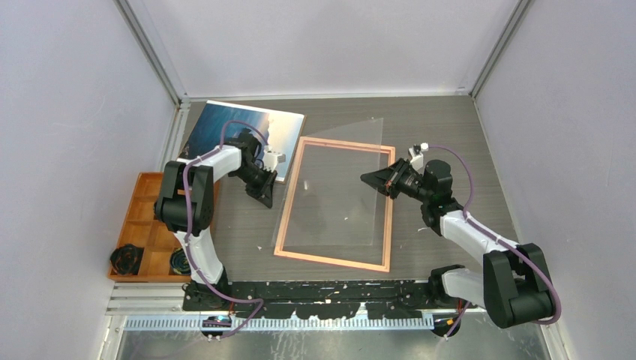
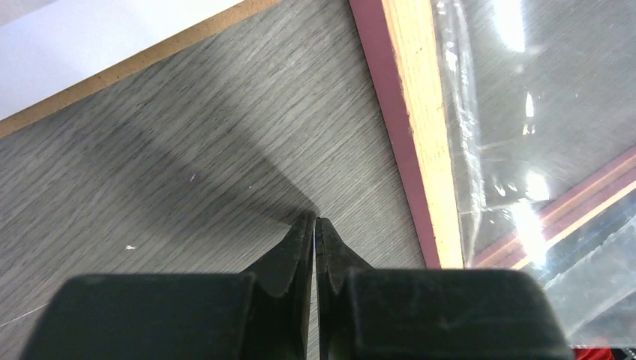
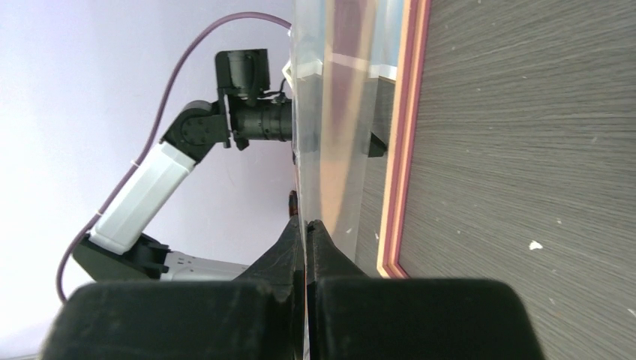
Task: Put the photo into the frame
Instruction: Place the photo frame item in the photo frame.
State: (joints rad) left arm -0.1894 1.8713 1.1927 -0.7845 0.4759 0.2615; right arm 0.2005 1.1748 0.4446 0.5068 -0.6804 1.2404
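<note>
While the left gripper [image 2: 315, 219] hangs pressed together on nothing beside the thin rectangular frame [image 1: 334, 259], which lies wood-brown back up on the grey surface [image 1: 247, 240], the right gripper [image 3: 305, 221] pinches the clear transparent pane [image 1: 337, 195] held tilted over that frame. At the far left, apart from it, the sea-and-mountain photo [image 1: 225, 124] lies face up.

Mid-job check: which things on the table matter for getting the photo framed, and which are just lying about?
For the job: photo; frame; clear pane, pinched by the right gripper.
Lying about: orange tray; two black objects in it.
</note>
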